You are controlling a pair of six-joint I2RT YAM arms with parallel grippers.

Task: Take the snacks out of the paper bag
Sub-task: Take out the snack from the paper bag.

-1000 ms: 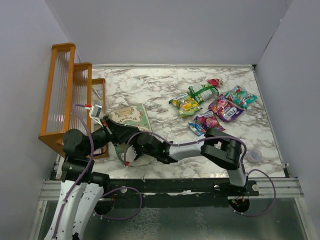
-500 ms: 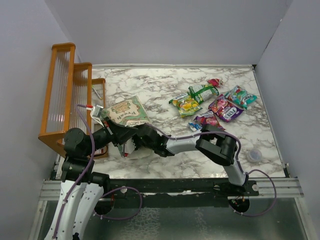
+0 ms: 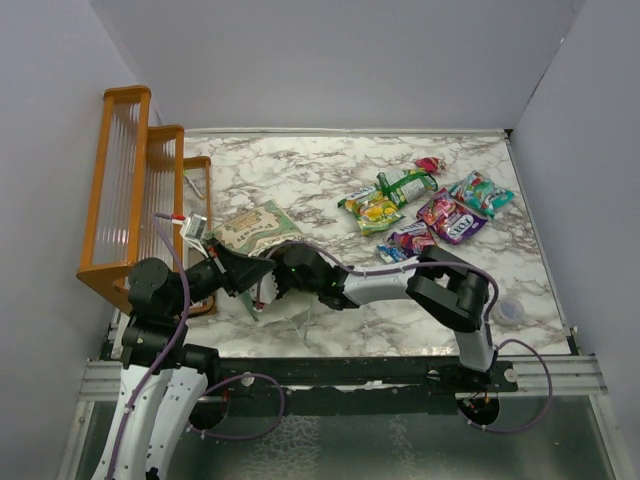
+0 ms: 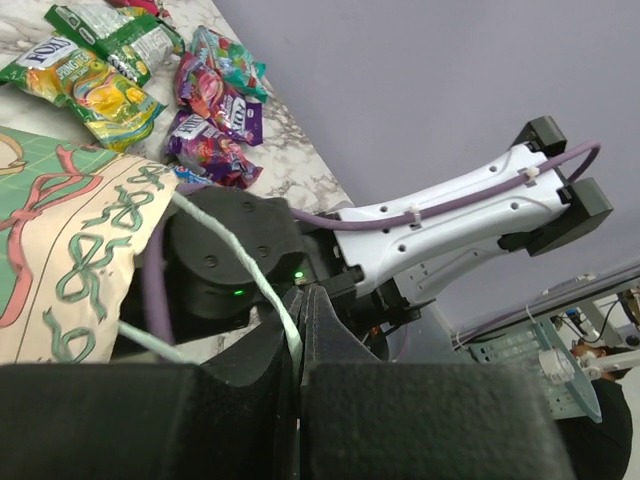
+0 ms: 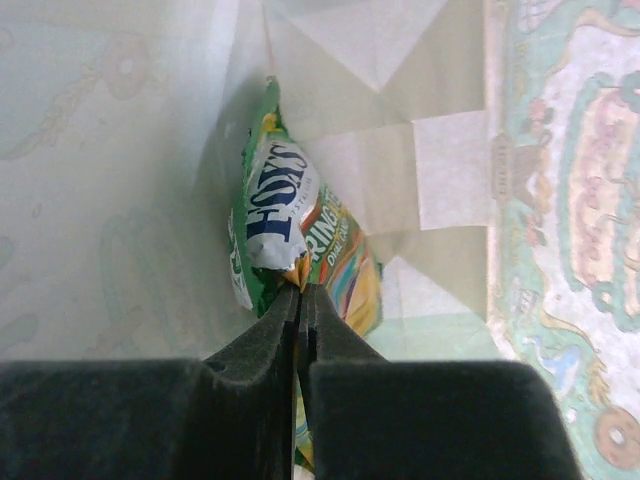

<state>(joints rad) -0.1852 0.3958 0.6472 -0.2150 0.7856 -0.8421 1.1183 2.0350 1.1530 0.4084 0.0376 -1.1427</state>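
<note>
The paper bag [image 3: 256,228] lies tilted on the marble table, its mouth toward the arms. My left gripper [image 4: 300,297] is shut on the bag's white string handle [image 4: 232,252] and holds the mouth up. My right gripper [image 5: 300,292] is inside the bag, shut on the corner of a green-and-yellow snack packet [image 5: 285,215] that lies against the white inner wall. In the top view its fingers are hidden in the bag mouth. Several other snacks [image 3: 372,210] lie loose on the table at the right, seen as snacks [image 4: 90,85] in the left wrist view.
An orange wooden rack [image 3: 130,190] stands along the left edge, close behind the bag. A small red-and-white part [image 3: 191,222] sits on my left arm. A round translucent disc [image 3: 510,310] lies near the right front corner. Grey walls enclose the table.
My right gripper has pushed deeper into the bag and gone from open to shut on the green-and-yellow packet. The bag has shifted back and left. The left gripper kept its hold on the handle.
</note>
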